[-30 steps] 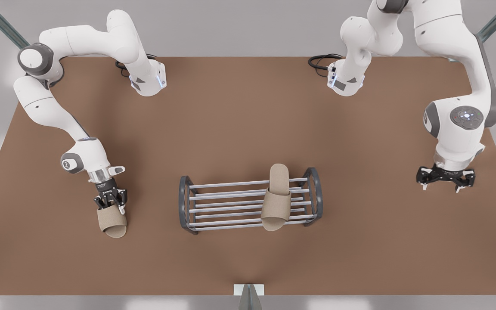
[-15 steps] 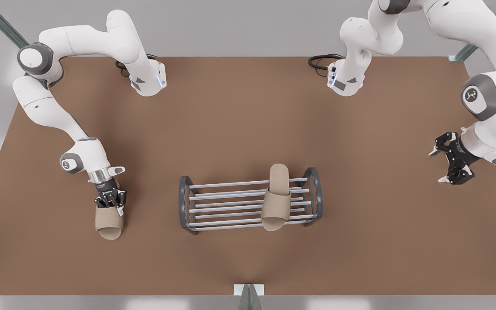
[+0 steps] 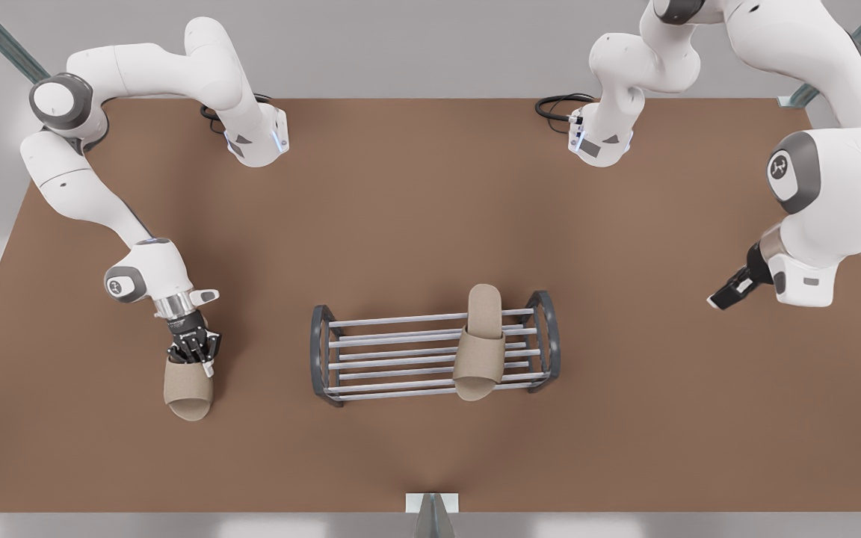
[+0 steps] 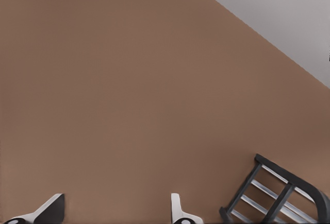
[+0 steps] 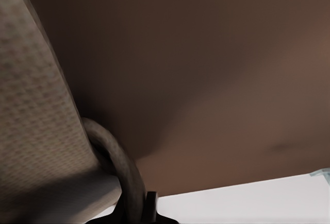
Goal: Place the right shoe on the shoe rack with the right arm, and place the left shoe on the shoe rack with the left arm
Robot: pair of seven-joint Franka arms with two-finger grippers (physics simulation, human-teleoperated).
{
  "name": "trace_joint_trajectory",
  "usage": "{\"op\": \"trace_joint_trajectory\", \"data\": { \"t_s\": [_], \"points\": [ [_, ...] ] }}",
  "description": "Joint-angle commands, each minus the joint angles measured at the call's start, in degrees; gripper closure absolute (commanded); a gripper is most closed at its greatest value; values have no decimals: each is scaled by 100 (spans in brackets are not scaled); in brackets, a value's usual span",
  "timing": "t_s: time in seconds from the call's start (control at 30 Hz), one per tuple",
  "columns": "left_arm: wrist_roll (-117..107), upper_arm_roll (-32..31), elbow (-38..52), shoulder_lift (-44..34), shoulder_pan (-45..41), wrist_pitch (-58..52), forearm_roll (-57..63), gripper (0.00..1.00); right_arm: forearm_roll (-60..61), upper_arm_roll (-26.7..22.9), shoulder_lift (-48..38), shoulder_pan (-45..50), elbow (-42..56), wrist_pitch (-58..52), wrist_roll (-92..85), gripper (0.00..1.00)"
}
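Brown matte worktop (image 3: 430,209) carried two white arms mounted at its far edge and a rack near the middle of its near edge.

Toward the near corner on the front view's left, the right gripper (image 3: 191,351) pointed down with its jaws closed on the middle of a beige woven fabric open-toe slipper (image 3: 189,392). The toe pointed toward the near edge. The right wrist view showed the same slipper's weave (image 5: 36,121) close against the camera, with the brown surface beyond it. Whether the sole touched the worktop could not be told.

Beside it, well apart, stood the low dark-grey metal shoe rack with arched end frames and silver horizontal bars (image 3: 400,355). A second beige fabric slipper (image 3: 479,344) lay across the bars at the end on the front view's right, toe toward the near edge. The other half of the rack was unoccupied.

Near the worktop edge on the front view's right, the left gripper (image 3: 729,290) hung above the surface, well apart from the rack. In the left wrist view its fingertips (image 4: 51,206) stood wide apart with nothing between them, and one end frame of the rack (image 4: 278,193) appeared beyond them.
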Motion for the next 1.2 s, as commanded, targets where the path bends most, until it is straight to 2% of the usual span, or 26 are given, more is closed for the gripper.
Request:
{"op": "trace_joint_trajectory", "data": {
  "t_s": [0.0,0.1,0.43,0.5,0.67,0.83,0.97,1.17],
  "points": [
    [3278,7,4,-6,-3,-45,21,0,20,8,-103,39,1,6,27,79],
    [3269,7,4,-15,-3,-45,29,0,29,140,-490,75,-52,58,70,79],
    [3269,-37,21,-67,85,-98,47,0,328,447,-2010,110,-113,1543,123,79],
    [3260,-538,170,-67,559,-221,47,0,328,675,-2274,40,-96,1860,106,79],
    [3269,-538,179,-67,568,-265,38,0,495,983,-2696,-75,-105,2599,158,79],
    [3278,-538,179,-67,568,-318,29,0,1127,1168,-2872,127,-113,2493,369,79],
    [3278,-538,179,-67,568,-318,30,0,1154,1168,-3109,716,-78,1878,1661,79],
    [3278,-538,179,-76,568,-388,29,0,1514,1168,-3883,1419,-87,1535,3296,79]
  ]
}}
